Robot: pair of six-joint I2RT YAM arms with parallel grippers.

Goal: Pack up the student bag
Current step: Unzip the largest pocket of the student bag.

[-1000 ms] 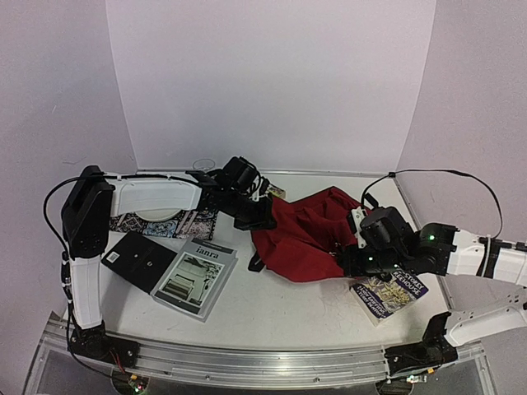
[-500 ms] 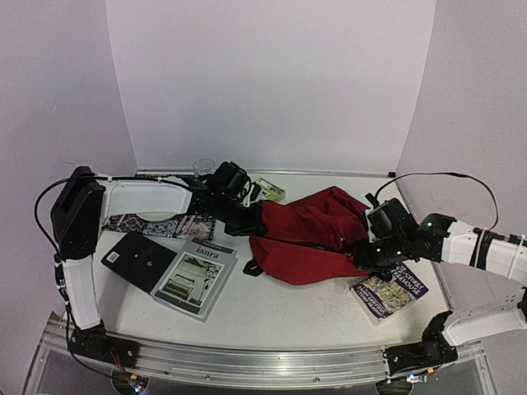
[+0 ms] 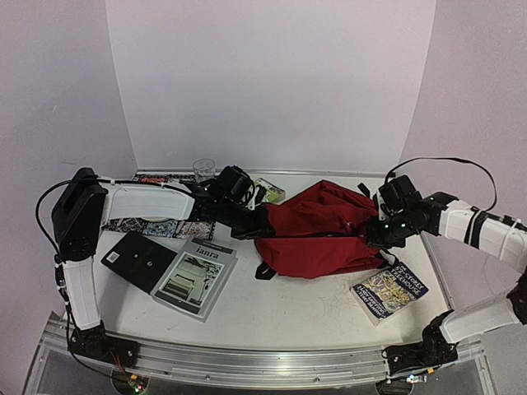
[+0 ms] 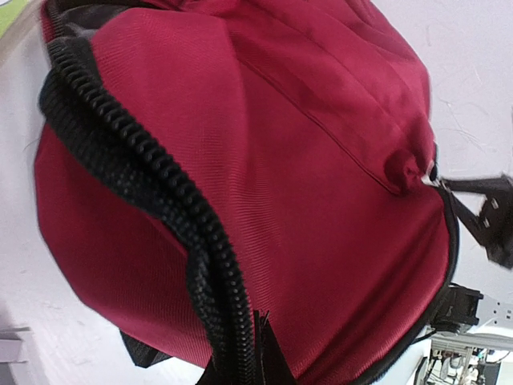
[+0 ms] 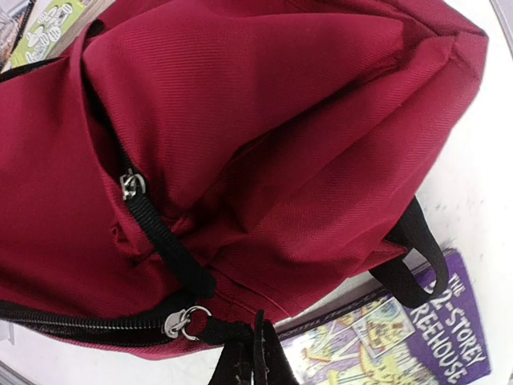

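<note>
The student bag [image 3: 317, 234], dark red with black zips, hangs stretched between my two grippers over the middle of the table. My left gripper [image 3: 258, 222] is shut on the bag's left end; in the left wrist view it [image 4: 260, 357] pinches black fabric beside the thick black zip [image 4: 144, 172]. My right gripper [image 3: 381, 236] is shut on the bag's right end. The right wrist view shows it [image 5: 256, 361] clamped on a black pull strap tied to a silver zip slider [image 5: 178, 322]. The red fabric [image 5: 264, 144] fills both wrist views.
A purple Treehouse book [image 3: 389, 292] lies in front of the bag's right corner. A magazine [image 3: 196, 276] and a black pad [image 3: 140, 259] lie front left, with a patterned cloth [image 3: 160, 224] behind them. A clear cup [image 3: 203, 170] and a green packet [image 3: 270, 190] stand at the back.
My right gripper has moved right and toward the back, drawing the bag out taut and shifting it right. The left gripper has kept its hold and shifted only slightly.
</note>
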